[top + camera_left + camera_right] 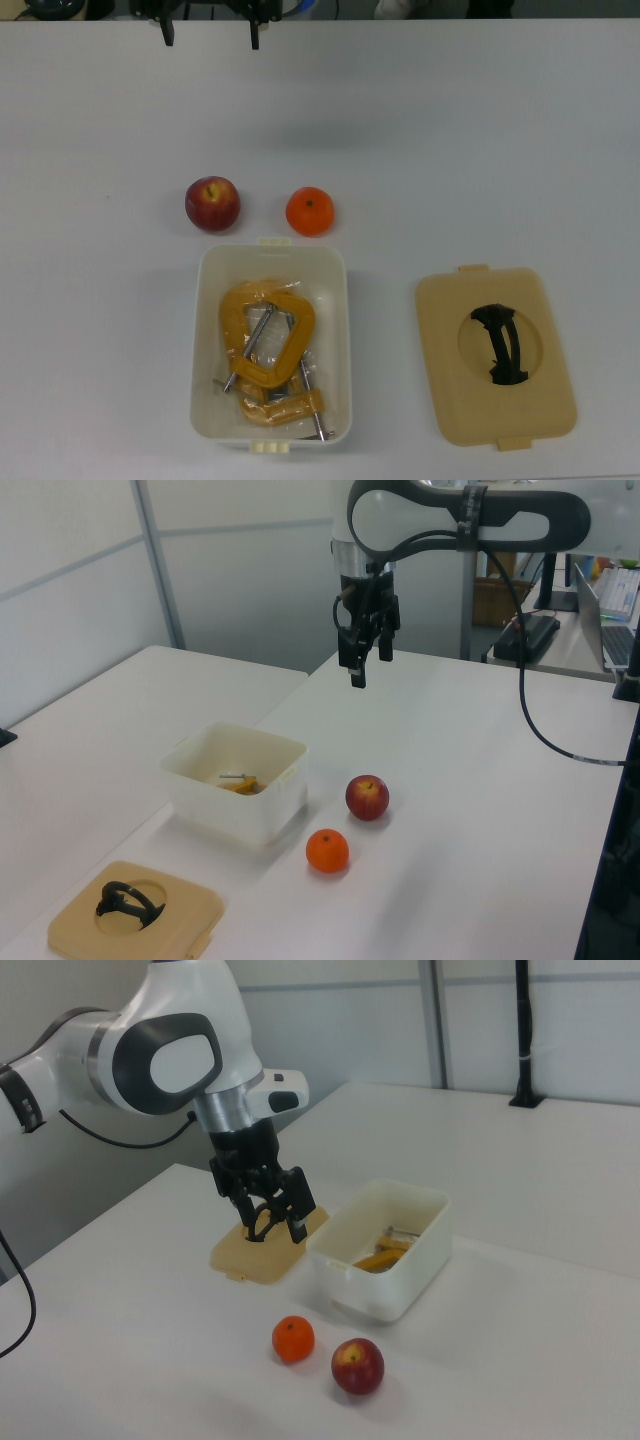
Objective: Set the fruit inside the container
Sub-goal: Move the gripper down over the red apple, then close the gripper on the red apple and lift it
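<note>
Top view: apple (212, 204) and orange (310, 211) sit side by side on the white surface (100, 300), just beside the tub (205, 340) holding yellow clamps (265, 335), lid (495, 355) apart. The claw (366, 664) hangs released and empty, well above, both fruits ungrasped.

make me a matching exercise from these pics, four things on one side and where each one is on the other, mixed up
Things:
1. apple
2. orange
3. yellow-orange clamps
4. tan lid

Places:
a. inside the white tub
b. flat on the table, on the top view's right of the tub
c. on the table just outside the tub's short end, nearer the top view's left
d. on the table just outside the tub's short end, on the top view's right of the other fruit

Pairs: 1-c, 2-d, 3-a, 4-b

The claw hangs open above the table, holding nothing.
</note>
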{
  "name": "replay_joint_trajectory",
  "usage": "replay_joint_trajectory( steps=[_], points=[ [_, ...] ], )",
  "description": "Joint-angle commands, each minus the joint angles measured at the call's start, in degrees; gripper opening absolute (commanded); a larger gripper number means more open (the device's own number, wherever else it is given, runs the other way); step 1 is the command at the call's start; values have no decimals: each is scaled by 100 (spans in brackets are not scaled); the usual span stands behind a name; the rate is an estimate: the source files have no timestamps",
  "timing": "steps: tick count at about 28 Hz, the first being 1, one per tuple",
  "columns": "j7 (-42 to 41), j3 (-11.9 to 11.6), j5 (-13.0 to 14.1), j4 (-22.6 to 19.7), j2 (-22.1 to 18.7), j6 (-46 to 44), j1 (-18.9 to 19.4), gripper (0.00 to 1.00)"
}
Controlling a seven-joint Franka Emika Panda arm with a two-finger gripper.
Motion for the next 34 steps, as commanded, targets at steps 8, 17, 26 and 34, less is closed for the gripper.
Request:
replay_joint_trajectory(
  steps=[8, 17, 26, 34],
  points=[
    [-378, 11, -22, -564, 387, 303, 89, 100],
    [-448, -7, -144, -1108, 721, 1032, 72, 100],
    [-474, -16, -522, -1769, 1116, 2386, -60, 100],
    [-457, -16, -751, -1760, 1459, 2808, -271, 100]
  ],
)
